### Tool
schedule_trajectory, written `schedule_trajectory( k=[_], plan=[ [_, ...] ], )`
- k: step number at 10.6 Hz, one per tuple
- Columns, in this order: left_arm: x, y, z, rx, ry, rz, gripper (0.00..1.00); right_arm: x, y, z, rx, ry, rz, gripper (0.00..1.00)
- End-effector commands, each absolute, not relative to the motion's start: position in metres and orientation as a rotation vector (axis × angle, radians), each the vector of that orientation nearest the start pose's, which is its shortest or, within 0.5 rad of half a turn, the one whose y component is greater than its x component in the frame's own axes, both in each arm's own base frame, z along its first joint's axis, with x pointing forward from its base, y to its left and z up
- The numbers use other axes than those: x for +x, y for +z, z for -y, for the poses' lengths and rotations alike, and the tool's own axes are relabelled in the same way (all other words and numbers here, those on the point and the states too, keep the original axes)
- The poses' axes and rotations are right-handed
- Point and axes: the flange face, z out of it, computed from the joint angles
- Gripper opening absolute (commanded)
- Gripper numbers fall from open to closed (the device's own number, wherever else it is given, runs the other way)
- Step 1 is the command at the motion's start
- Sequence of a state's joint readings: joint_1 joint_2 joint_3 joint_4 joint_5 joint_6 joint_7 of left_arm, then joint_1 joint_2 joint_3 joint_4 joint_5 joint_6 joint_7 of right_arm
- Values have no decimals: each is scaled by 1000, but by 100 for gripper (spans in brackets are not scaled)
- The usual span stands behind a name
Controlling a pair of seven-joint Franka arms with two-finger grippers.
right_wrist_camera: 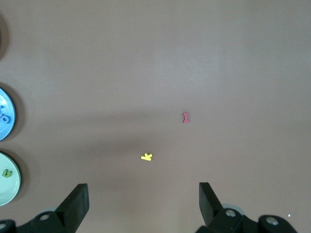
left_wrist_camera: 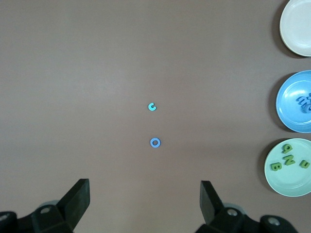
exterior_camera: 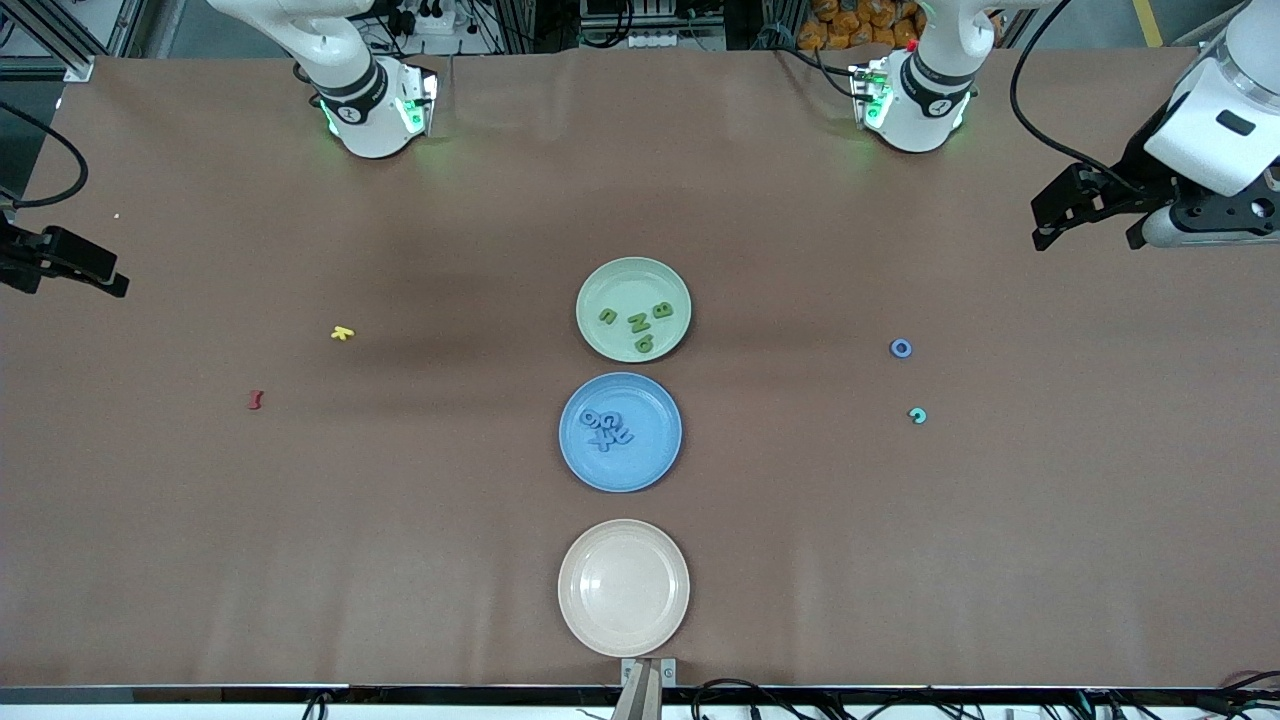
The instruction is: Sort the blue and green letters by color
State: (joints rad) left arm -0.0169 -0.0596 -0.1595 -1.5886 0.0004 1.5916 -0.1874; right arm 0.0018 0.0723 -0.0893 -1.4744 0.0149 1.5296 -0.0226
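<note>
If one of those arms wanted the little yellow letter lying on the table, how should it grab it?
Probably straight down from above: the yellow letter lies flat on bare table, nothing beside it. Pinch across its narrow middle. The open right gripper, at that end, seems the handier one.

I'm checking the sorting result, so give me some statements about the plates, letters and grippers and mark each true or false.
1. The green letters lie in the green plate. True.
2. The blue letters lie in the beige plate. False: they lie piled in the blue plate; the beige plate holds nothing.
3. The left gripper is shut on a letter. False: it is open and holds nothing.
4. The right gripper is open. True.
5. The yellow letter lies on the table, outside any plate. True.
</note>
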Motion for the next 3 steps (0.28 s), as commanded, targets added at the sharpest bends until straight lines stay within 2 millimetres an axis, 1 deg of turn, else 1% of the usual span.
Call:
schedule_trajectory(
  k=[1, 3],
  plan=[
    [531, 655, 97, -3165, -88, -1, 100, 575, 629, 46, -3133, 16, -119, 100],
    [534, 649, 100, -3188, -66, -2, 100, 575, 629, 45, -3133, 16, -116, 100]
  ],
)
